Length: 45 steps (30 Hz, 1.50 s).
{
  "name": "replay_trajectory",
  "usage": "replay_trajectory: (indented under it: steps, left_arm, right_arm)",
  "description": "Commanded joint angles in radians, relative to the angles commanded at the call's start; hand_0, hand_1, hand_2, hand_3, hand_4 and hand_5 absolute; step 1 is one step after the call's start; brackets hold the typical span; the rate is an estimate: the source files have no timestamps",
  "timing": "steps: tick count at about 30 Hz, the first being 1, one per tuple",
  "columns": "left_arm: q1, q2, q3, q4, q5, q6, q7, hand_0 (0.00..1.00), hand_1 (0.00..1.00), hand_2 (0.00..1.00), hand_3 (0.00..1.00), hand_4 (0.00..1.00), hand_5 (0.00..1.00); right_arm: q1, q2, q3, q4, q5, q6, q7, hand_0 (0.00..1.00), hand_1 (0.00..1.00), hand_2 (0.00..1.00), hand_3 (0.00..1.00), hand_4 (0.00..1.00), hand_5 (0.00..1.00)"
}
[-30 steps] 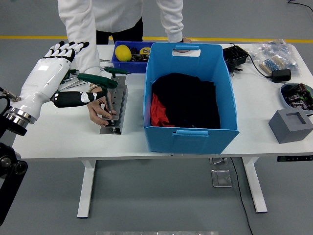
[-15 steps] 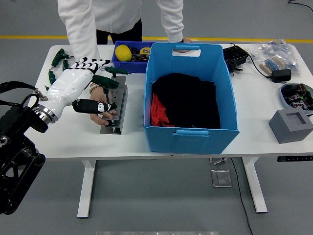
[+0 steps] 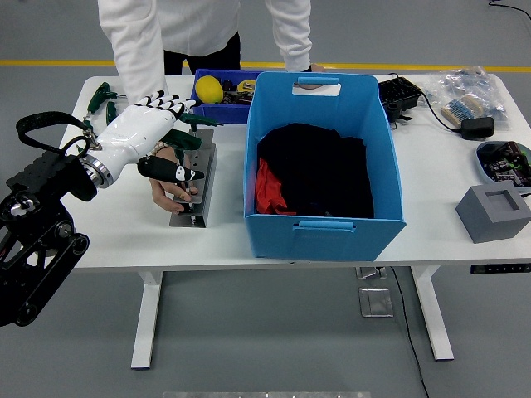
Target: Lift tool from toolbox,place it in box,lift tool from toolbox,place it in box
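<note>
**Ana:** Progress first, from the head view, the only one we have: how far along is it?

**Ben:** Early, I judge. The left robot hand (image 3: 158,124) hovers over the grey tool stand (image 3: 194,186) at the desk's (image 3: 431,224) nine o'clock side. Its fingers are spread and its thumb sticks out toward three o'clock; it holds nothing. The green-handled tools (image 3: 184,135) remain in the stand, partly hidden beneath the palm.

**Ana:** And the box?

**Ben:** The big blue box (image 3: 323,224) sits at the desk's centre, just at three o'clock of the stand. Inside I see only dark and red cloth (image 3: 311,178). No tool shows there, though something could be buried under the fabric.

**Ana:** So no lift is finished?

**Ben:** None that I can see. Both lifts and both placements look to be left.

**Ana:** Who else is there?

**Ben:** A person in white sleeves stands at twelve o'clock. One of their hands (image 3: 170,192) rests on the stand right under the robot hand, apparently steadying it; the other is at the box's far rim.

**Ana:** Anything else nearby?

**Ben:** More green-handled tools (image 3: 99,104) lie loose on the desk at about ten o'clock, and a small blue bin (image 3: 217,109) with a yellow object sits behind the stand. The right arm isn't in view.

**Ana:** Next step?

**Ben:** Probably closing the fingers on one green handle.
</note>
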Motion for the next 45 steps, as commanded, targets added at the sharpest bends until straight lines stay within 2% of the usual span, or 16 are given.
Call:
replay_trajectory:
  steps: [1,7,8,12,13,18,19,25,26,31,32,37,38,43,44,45]
  left_arm:
    - [-0.004,0.0,0.003,0.007,0.0,0.0,0.001,0.91,0.874,0.814,0.815,0.998,0.478]
    - [-0.029,0.002,0.019,0.056,0.0,-0.004,0.007,0.91,0.874,0.814,0.815,0.998,0.478]
    - [-0.033,0.002,0.021,0.064,0.0,-0.005,0.009,0.833,0.768,0.726,0.753,0.998,0.478]
    - [-0.042,-0.001,0.024,0.087,0.0,-0.005,0.017,0.833,0.768,0.726,0.753,0.998,0.478]
    - [-0.044,-0.002,0.024,0.091,0.0,-0.005,0.019,0.719,0.675,0.656,0.721,0.998,0.495]
    - [-0.055,-0.005,0.026,0.112,0.0,-0.003,0.021,0.719,0.675,0.656,0.721,0.998,0.495]
    - [-0.057,-0.005,0.027,0.117,0.0,-0.002,0.021,0.668,0.62,0.605,0.695,0.998,0.504]
    - [-0.06,-0.003,0.034,0.136,0.0,0.012,0.016,0.668,0.62,0.605,0.695,0.998,0.504]
    - [-0.061,-0.003,0.036,0.137,0.0,0.015,0.015,0.643,0.573,0.559,0.625,0.998,0.501]
    - [-0.07,-0.002,0.041,0.152,0.0,0.024,0.013,0.643,0.573,0.559,0.625,0.998,0.501]
    - [-0.071,-0.001,0.041,0.155,0.0,0.024,0.012,0.621,0.501,0.5,0.587,0.998,0.509]
    - [-0.078,0.0,0.044,0.169,0.0,0.026,0.011,0.621,0.501,0.5,0.587,0.998,0.509]
    - [-0.079,0.0,0.045,0.172,0.0,0.026,0.011,0.598,0.431,0.43,0.522,0.998,0.51]
    - [-0.081,0.0,0.047,0.183,0.0,0.026,0.009,0.598,0.431,0.43,0.522,0.998,0.51]
    - [-0.082,0.0,0.047,0.186,0.0,0.027,0.009,0.586,0.413,0.409,0.451,0.998,0.534]
    - [-0.083,0.0,0.048,0.188,0.0,0.028,0.008,0.586,0.413,0.409,0.451,0.998,0.534]
  right_arm:
    - [0.0,0.0,-0.001,0.0,0.001,0.0,0.0,0.635,0.625,0.706,0.541,0.801,0.586]
    - [0.002,0.0,-0.006,0.0,0.002,0.0,-0.001,0.635,0.625,0.706,0.541,0.801,0.586]
    - [0.002,0.0,-0.006,0.0,0.002,-0.001,-0.002,0.635,0.626,0.706,0.541,0.801,0.586]
    - [0.001,0.001,-0.006,0.0,-0.004,0.0,-0.004,0.635,0.626,0.706,0.541,0.801,0.586]
    - [0.001,0.002,-0.006,0.0,-0.005,-0.001,-0.004,0.635,0.626,0.706,0.542,0.8,0.584]
    - [0.001,0.003,-0.008,0.0,-0.009,-0.001,-0.005,0.635,0.626,0.706,0.542,0.8,0.584]
    - [0.002,0.002,-0.008,0.0,-0.01,-0.001,-0.006,0.635,0.625,0.706,0.541,0.8,0.584]
    - [0.005,0.002,-0.013,0.0,-0.005,-0.002,-0.005,0.635,0.625,0.706,0.541,0.8,0.584]
    - [0.005,0.001,-0.014,0.0,-0.004,-0.002,-0.004,0.635,0.625,0.706,0.541,0.798,0.584]
    - [0.009,0.0,-0.017,0.0,0.001,-0.002,-0.003,0.635,0.625,0.706,0.541,0.798,0.584]
    - [0.01,-0.001,-0.018,0.0,0.003,-0.002,-0.003,0.634,0.625,0.704,0.541,0.798,0.585]
    - [0.012,-0.002,-0.024,0.0,0.01,-0.002,-0.001,0.634,0.625,0.704,0.541,0.798,0.585]
    - [0.012,-0.002,-0.025,0.0,0.01,-0.002,-0.001,0.633,0.625,0.705,0.541,0.798,0.585]
    - [0.013,-0.003,-0.027,0.0,0.012,0.0,0.0,0.633,0.625,0.705,0.541,0.798,0.585]
    - [0.014,-0.003,-0.027,0.0,0.014,0.0,0.0,0.634,0.625,0.705,0.542,0.798,0.587]
    - [0.014,-0.003,-0.028,0.0,0.015,0.0,0.0,0.634,0.625,0.705,0.542,0.798,0.587]
